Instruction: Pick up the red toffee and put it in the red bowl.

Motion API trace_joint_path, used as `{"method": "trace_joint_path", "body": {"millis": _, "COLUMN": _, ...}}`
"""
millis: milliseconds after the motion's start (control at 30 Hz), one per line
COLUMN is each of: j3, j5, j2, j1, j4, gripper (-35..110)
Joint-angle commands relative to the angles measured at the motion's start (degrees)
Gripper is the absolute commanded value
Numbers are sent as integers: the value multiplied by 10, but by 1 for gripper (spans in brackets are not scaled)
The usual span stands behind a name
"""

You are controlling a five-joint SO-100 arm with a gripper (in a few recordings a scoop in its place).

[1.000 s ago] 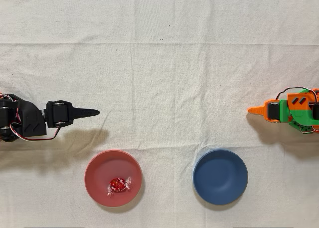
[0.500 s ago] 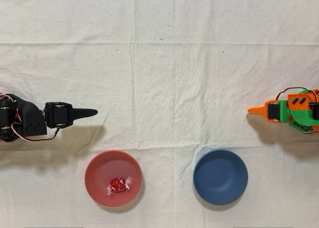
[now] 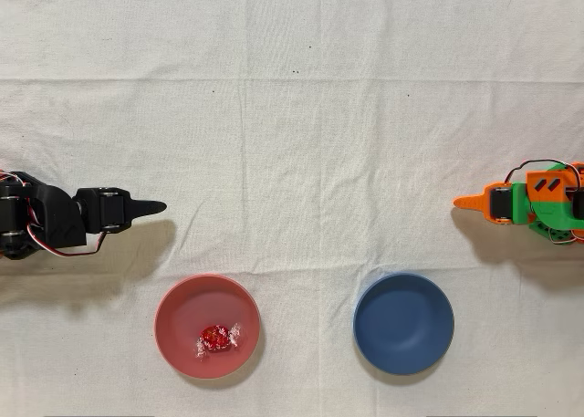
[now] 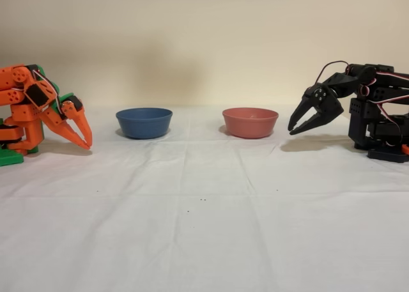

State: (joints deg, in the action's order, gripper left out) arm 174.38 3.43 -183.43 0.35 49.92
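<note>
The red toffee (image 3: pixel 215 338) lies inside the red bowl (image 3: pixel 187 306), slightly below the bowl's middle in the overhead view, with its clear wrapper ends spread out. From the side, the red bowl (image 4: pixel 250 122) hides the candy behind its wall. My black gripper (image 3: pixel 161 205) hovers at the left of the overhead view, above and to the left of the bowl and apart from it. In the fixed view the gripper (image 4: pixel 291 131) hangs right of the bowl, fingertips together, holding nothing.
A dark blue bowl (image 3: pixel 403 323) sits to the right of the red one in the overhead view, and is the blue bowl (image 4: pixel 144 122) on the left in the fixed view. The idle orange arm (image 3: pixel 525 203) stands at the far side. White cloth covers the table.
My black arm has drawn back a little to the left in the overhead view, away from the bowls. The toffee has stayed in the red bowl.
</note>
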Motion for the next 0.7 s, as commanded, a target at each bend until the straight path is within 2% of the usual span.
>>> {"method": "trace_joint_path", "body": {"millis": 0, "j3": 11, "j5": -2, "j2": -9, "j1": 5, "j4": 6, "gripper": 1}}
{"method": "trace_joint_path", "body": {"millis": 667, "j3": 11, "j5": -8, "j2": -9, "j1": 4, "j4": 6, "gripper": 1}}
